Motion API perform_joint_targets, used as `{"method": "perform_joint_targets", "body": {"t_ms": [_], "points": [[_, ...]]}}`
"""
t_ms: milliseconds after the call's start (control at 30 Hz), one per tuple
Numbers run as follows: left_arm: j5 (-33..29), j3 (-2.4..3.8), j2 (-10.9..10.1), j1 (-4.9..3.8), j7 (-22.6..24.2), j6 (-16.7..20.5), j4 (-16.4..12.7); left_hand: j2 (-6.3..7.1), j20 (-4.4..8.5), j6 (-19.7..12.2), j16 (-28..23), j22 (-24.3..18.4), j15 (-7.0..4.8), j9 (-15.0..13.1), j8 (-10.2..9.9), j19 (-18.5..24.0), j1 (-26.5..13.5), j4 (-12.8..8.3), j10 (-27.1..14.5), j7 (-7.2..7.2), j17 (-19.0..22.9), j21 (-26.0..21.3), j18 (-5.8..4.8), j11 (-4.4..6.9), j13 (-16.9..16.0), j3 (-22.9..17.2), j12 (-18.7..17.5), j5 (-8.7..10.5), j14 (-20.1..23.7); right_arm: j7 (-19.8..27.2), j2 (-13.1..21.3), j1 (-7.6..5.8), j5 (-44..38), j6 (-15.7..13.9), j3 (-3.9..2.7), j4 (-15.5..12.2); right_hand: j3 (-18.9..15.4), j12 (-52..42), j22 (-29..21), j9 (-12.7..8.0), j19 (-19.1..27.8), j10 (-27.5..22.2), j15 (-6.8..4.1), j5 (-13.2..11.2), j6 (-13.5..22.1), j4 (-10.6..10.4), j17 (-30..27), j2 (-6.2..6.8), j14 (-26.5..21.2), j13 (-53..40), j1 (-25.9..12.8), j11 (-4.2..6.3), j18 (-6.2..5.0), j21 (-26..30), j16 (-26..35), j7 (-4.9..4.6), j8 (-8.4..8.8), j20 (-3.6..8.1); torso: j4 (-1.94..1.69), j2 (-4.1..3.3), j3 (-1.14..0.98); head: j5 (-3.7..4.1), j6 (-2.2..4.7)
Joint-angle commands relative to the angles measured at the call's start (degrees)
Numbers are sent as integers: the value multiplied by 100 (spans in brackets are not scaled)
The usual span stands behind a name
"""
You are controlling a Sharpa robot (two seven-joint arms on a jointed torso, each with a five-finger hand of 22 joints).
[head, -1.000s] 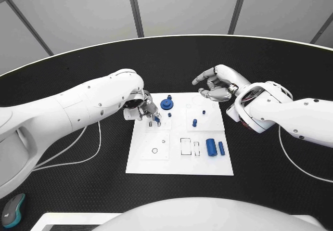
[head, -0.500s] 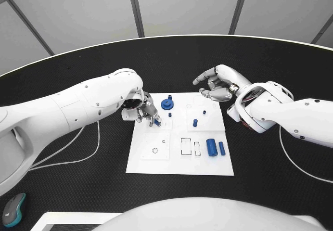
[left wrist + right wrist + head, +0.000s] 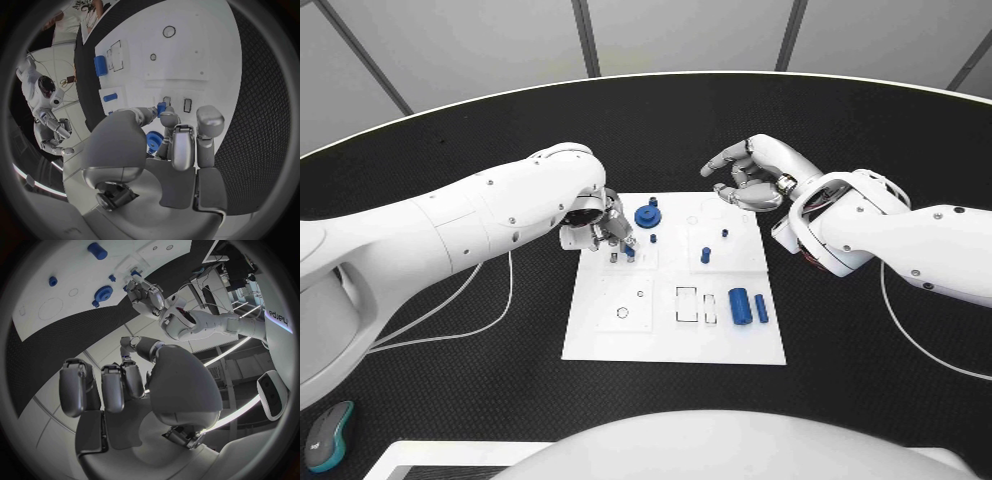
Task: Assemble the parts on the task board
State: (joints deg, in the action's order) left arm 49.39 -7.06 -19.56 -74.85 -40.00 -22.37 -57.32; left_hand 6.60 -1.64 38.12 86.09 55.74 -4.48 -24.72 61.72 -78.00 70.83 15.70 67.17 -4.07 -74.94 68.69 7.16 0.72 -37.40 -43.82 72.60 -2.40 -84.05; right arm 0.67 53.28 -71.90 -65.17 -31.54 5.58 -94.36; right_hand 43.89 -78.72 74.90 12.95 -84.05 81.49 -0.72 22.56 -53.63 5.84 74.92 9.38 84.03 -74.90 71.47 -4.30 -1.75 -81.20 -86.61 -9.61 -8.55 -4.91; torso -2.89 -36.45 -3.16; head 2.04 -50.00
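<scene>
White, roughly square task board [image 3: 672,335] lies flat mid-table. Left hand [image 3: 594,227] sits over the board's far-left corner, fingers drawn together, pinching a small blue peg [image 3: 161,108] at the fingertips; the same peg shows in the head view [image 3: 627,250], pointing down at the board.

Key relation: peg tip is right beside the small dark rectangular slots [image 3: 187,104] on the left side of the board, peg axis roughly upright. Can't tell whether it's already touching the surface or seated. My read: insertion step in hand, needs a small lateral line-up, then a straight push down.

Blue gear-shaped part [image 3: 646,215] stands just beside the left hand, toward board centre; snag risk if the hand drifts that way.

Right hand [image 3: 756,173] hovers beyond the board's far-right corner, fingers curled in, holding nothing. Well apart from the peg, so left hand is clearly the nearer one.

Two blue cylinders [image 3: 747,303] lie near the right edge, long axes parallel to that edge, not yet assembled.
</scene>
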Motion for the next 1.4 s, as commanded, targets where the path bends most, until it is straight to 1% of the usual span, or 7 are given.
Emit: {"method": "perform_joint_targets", "body": {"t_ms": [33,533,1000,1233,1400], "points": [[9,0,9,1,-150,-26,8,-38,-12,54,-9,5,16,-11,37,-36,78,-630,28,41,-558,20,-44,-1,-9,-635,38,-37,-351,-1,1,0,0,0,0,-1,-10,1,820,-8,-225,-19,36,11,-39,24,809,-10,435,-402,-68,4,-58,-4,35,-3,26,-38,-1,2,1,6,0],[29,-1,53,8,-161,-60,65,-32,-11,57,-9,8,14,-19,38,-39,78,-645,35,43,-557,24,-44,2,-12,-647,39,-37,-351,0,-3,0,0,-1,0,3,-10,1,820,-8,-225,-19,36,11,-39,24,809,-10,435,-402,-68,4,-58,-4,35,-3,26,-38,0,2,1,-4,0],[145,-1,54,28,-169,-78,65,-29,-10,58,-9,21,13,-22,38,-45,78,-652,42,44,-558,32,-47,2,-21,-651,42,-37,-352,1,-5,0,0,2,0,5,-10,1,820,-8,-225,-19,36,11,-39,24,809,-10,435,-402,-68,4,-58,-4,35,-3,26,-38,-2,6,4,-4,0],[152,-1,48,33,-171,-94,56,-29,-10,58,-9,21,13,-22,38,-45,78,-652,42,44,-558,32,-47,2,-21,-651,42,-37,-352,2,-10,0,0,6,0,7,-14,2,820,-8,-225,-20,37,12,-51,23,810,-10,436,-401,-71,4,-58,-2,34,-3,25,-39,-6,-1,3,-6,0],[154,-1,42,36,-172,-131,48,-29,-10,58,-9,21,13,-22,38,-45,78,-652,42,44,-558,32,-47,2,-21,-651,42,-37,-352,1,-11,0,0,7,0,8,-14,2,820,-8,-225,-20,37,12,-51,23,810,-10,436,-401,-71,4,-58,-2,34,-3,25,-39,-3,0,3,-4,0]]}}
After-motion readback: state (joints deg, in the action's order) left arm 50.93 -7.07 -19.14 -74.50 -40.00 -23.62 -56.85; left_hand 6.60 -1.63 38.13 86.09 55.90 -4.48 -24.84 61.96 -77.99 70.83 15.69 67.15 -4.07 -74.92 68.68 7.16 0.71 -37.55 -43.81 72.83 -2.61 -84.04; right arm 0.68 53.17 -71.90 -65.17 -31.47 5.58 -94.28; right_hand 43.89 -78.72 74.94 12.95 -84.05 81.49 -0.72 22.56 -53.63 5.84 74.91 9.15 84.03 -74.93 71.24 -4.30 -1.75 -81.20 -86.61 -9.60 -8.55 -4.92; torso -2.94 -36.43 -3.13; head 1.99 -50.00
